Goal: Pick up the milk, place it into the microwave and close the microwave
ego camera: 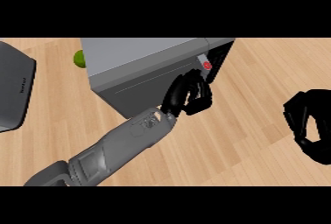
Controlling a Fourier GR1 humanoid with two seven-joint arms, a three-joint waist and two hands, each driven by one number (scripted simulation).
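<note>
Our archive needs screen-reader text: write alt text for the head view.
The left robot hand is against the front of a grey microwave on a wooden counter; the door looks shut. The right robot hand rests at the right edge; a green round thing peeks from behind the microwave.

Looks like a kitchen. Shows a grey microwave [142, 65] standing towards the far edge of a pale wood-plank tabletop [258, 109], with a red button [207, 65] on the panel at its front right. Has a round green fruit [79, 58] just behind the microwave's left corner, and a dark grey slab [13, 87], appliance-like, at the tabletop's left edge.
</note>
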